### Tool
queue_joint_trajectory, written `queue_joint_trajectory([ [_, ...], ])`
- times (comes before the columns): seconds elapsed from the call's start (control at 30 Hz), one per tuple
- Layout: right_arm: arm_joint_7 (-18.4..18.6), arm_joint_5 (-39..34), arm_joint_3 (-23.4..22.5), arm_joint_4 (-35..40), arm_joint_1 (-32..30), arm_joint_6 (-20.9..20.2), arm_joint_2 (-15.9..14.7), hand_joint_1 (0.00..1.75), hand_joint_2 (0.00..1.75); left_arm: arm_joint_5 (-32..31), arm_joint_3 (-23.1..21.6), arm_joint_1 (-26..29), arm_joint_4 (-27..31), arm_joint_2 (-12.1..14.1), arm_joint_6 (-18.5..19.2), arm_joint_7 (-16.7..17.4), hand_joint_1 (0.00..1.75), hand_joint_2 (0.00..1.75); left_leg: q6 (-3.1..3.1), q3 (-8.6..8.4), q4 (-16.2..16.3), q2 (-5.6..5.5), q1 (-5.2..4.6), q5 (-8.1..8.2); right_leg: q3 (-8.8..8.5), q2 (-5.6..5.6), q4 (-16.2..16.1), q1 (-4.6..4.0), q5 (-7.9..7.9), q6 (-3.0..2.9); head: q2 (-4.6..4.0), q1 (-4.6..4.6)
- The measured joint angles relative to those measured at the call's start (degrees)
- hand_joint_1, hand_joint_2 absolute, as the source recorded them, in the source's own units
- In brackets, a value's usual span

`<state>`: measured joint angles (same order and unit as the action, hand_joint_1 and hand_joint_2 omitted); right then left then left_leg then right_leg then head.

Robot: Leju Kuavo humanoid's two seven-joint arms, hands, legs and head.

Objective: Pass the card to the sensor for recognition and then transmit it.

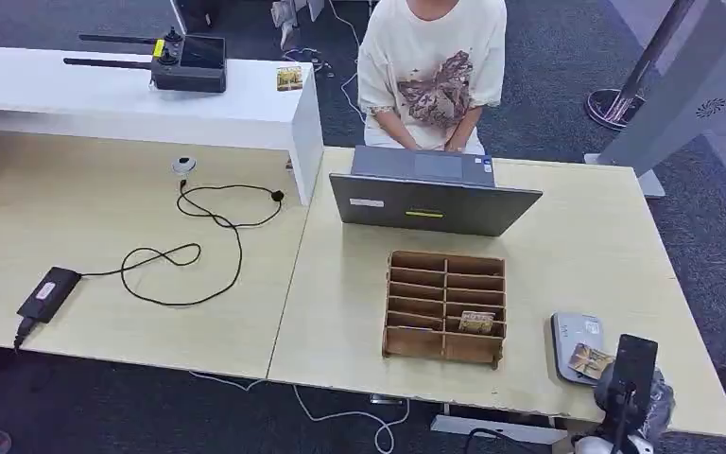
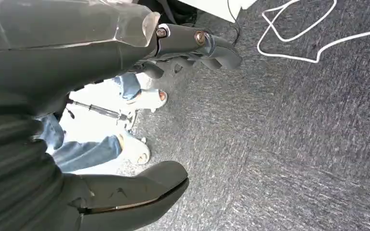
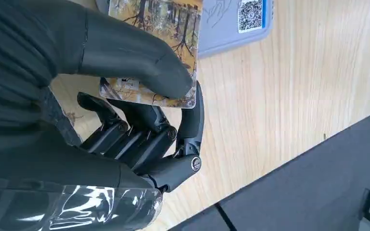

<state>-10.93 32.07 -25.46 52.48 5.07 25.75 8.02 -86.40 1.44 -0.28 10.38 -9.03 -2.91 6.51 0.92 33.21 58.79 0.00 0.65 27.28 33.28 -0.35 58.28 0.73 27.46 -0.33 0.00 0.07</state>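
Pinching one card (image 3: 166, 29) over one sensor (image 3: 231, 24)

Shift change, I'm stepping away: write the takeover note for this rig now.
Right hand: pinches the card between thumb and fingers, holding it over the grey sensor pad at the table's near right corner.
Left hand: holds nothing, hangs over the carpet.
Wooden card rack has another card in it.
Done: card picked and brought to sensor.
Left: confirm the read, then hand the card on, probably to the person behind the laptop.
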Motion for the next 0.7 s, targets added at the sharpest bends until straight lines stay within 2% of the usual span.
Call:
queue_joint_trajectory([
  [0.23, 0.98, 2.71, 0.81, -0.85, 0.24, 1.66, -0.24, 1.75, 1.75, 0.02, 0.00, 0.00, 0.00, -0.02, 0.00, 0.00, 0.00, 1.75, 0.00, 0.00, 0.00, 0.00, 0.00, 0.00, 0.00, 0.00, 0.00, 0.00, -0.01, 0.01, 0.00, 0.00],
  [0.7, 1.03, 2.77, 1.16, -1.07, 0.39, 1.75, -0.39, 1.75, 1.75, 0.02, 0.15, 0.00, 0.00, 0.00, -0.02, 0.00, 0.00, 1.75, 0.00, 0.00, 0.00, 0.00, 0.00, 0.00, 0.00, 0.00, 0.00, 0.00, -0.01, 0.01, 0.00, 0.00],
])
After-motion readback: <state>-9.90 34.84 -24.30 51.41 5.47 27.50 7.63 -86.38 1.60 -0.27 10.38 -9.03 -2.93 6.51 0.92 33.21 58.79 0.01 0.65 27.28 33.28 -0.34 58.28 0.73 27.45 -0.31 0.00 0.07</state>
